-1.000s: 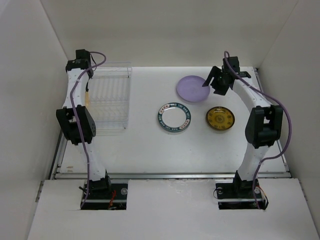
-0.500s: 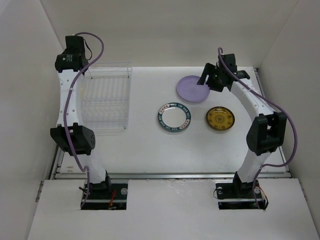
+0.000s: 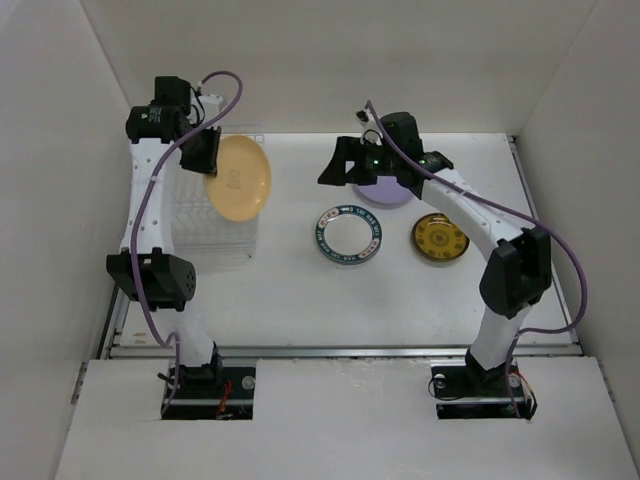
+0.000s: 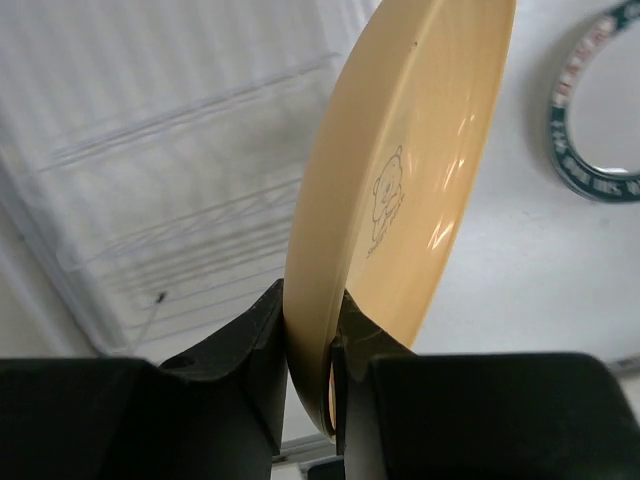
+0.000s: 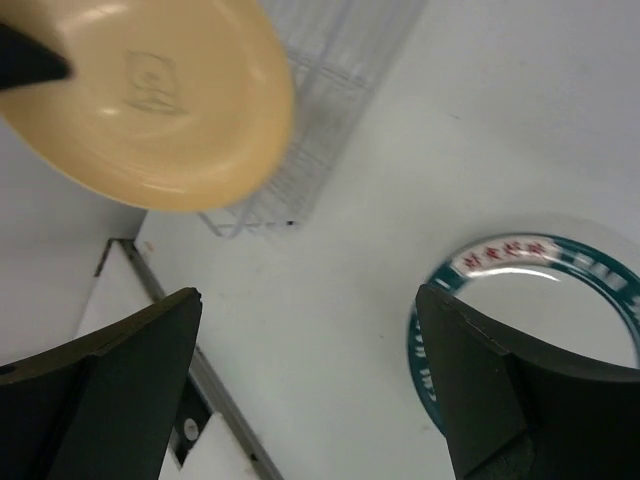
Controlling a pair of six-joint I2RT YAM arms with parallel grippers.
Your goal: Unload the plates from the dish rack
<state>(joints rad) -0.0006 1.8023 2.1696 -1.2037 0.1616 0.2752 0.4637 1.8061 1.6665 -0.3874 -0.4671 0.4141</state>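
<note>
Tan plate (image 3: 238,178), one of four plates in view, hangs on edge at upper left of the top view over the single dish rack (image 3: 215,228), its rim clamped in the left gripper (image 4: 312,345). Three lie flat on the table (image 3: 300,295) at centre right: purple plate (image 3: 388,193), teal-rimmed plate (image 3: 348,237), mustard plate (image 3: 440,238). The right gripper (image 5: 310,380) has its jaws wide apart, holding nothing.

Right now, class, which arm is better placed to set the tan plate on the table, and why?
Left: the left gripper grips the tan plate by its rim above the dish rack. The right gripper is open and empty, apart from it.
</note>
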